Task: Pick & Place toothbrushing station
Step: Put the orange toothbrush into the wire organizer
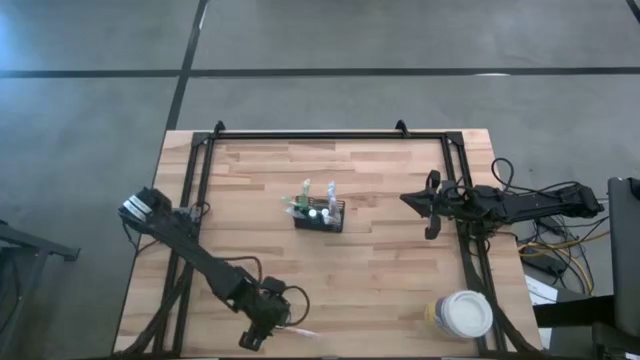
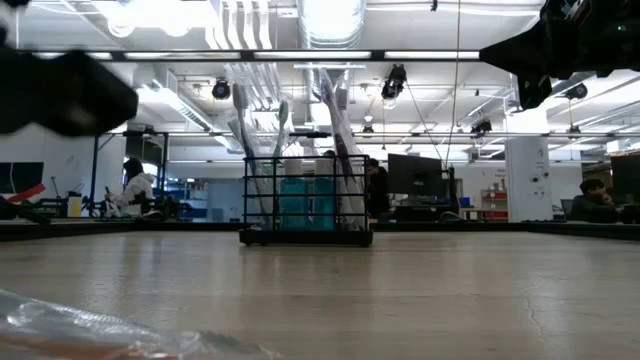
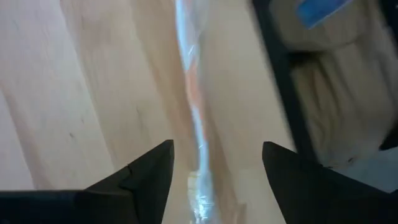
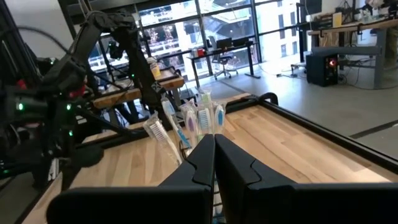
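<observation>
Several toothbrushes [image 1: 318, 198] upright inside the toothbrushing station [image 1: 320, 217]. Well to its right, right gripper [image 1: 431, 203] pressed together. Far below-left of it, left gripper [image 1: 252, 340] spread apart over a clear wrapped stick [image 3: 194, 118].

high: straight down over whole table [image 1: 380, 260] | low: tabletop level, facing room | left wrist: close above near table edge, looking down | right wrist: level, looking across table | shared: caddy [image 1: 320, 216] in high, low, right wrist
</observation>
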Tool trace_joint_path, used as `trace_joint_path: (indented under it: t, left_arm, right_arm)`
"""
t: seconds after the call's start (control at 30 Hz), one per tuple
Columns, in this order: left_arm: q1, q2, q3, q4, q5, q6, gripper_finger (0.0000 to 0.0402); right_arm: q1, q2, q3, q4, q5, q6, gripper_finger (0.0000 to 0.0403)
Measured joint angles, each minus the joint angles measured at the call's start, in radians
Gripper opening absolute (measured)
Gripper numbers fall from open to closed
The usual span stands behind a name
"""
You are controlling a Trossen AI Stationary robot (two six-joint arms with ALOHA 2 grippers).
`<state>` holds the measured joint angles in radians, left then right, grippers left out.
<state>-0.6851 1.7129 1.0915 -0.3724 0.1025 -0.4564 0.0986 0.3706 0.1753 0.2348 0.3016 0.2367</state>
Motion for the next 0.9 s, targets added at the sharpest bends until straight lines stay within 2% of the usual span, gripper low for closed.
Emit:
trace_joint_path:
  t: [0.37, 0.5, 0.63, 0.83, 0.9]
  left_arm:
    - [-0.012, 0.112, -0.003, -0.001, -0.074, 0.028, 0.0244]
    - [-0.010, 0.117, -0.006, -0.008, -0.106, 0.058, 0.0225]
    - [0.001, 0.113, -0.010, -0.013, -0.108, 0.078, 0.0171]
    - [0.010, 0.112, -0.011, -0.021, -0.102, 0.113, 0.0028]
    - [0.011, 0.112, -0.006, -0.031, -0.098, 0.127, 0.0018]
  right_arm:
    - [-0.001, 0.000, 0.000, 0.002, 0.004, -0.007, 0.0008]
    - [-0.001, -0.001, 0.000, 0.007, 0.004, -0.008, 0.0008]
    - [-0.001, -0.002, 0.000, 0.008, 0.005, -0.012, 0.0008]
    - [-0.001, -0.002, 0.000, 0.008, 0.005, -0.012, 0.0008]
    - [-0.001, -0.002, 0.000, 0.008, 0.005, -0.012, 0.0008]
